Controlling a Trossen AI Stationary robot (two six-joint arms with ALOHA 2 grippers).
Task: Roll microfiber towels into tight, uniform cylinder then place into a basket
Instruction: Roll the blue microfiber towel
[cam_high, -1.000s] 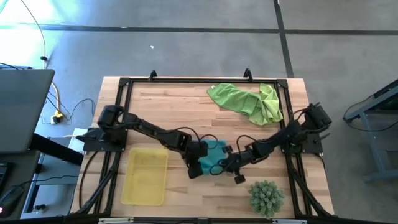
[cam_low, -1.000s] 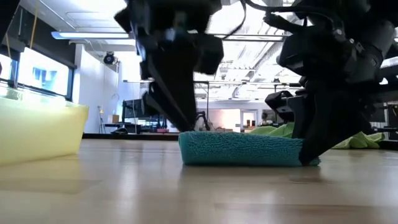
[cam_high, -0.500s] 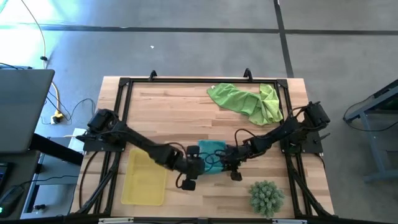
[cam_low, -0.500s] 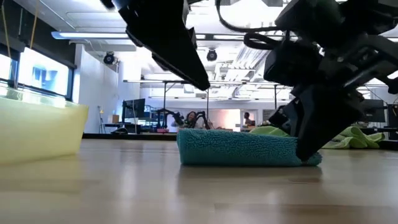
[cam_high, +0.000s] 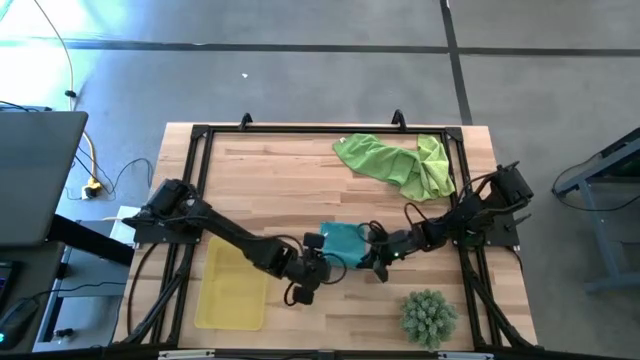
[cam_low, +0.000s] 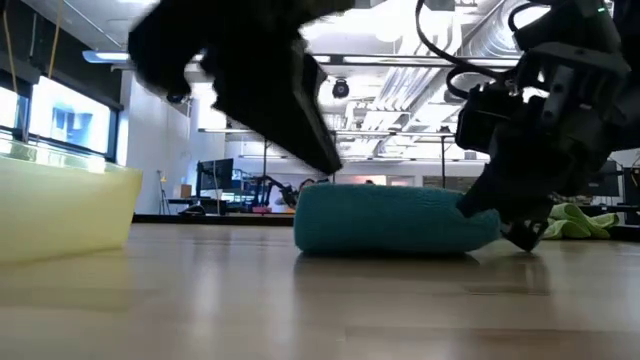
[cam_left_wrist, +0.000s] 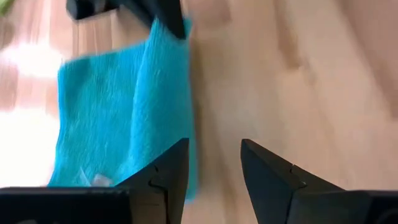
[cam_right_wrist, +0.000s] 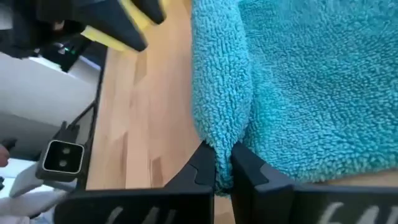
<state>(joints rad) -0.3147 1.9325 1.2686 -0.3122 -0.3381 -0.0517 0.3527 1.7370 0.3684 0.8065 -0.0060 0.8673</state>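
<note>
Right pincer (cam_right_wrist: 222, 163) is clamped tight on the edge of the teal towel (cam_high: 342, 241), gripping a fold at its 3 o'clock end. Left pincer (cam_left_wrist: 214, 163) sits at the towel's 8 o'clock corner, fingers parted and holding nothing. From the low view, the towel lies plump on the worktop (cam_high: 270, 180), long axis level. Yellow basket (cam_high: 232, 285) waits at 9 o'clock, green towels (cam_high: 395, 163) at 1 o'clock.

Grey concrete floor (cam_high: 300, 80) all round; laptop (cam_high: 35, 175) at 9 o'clock; bright windows (cam_low: 60, 120), ceiling strip lights (cam_low: 150, 57), distant desks.
</note>
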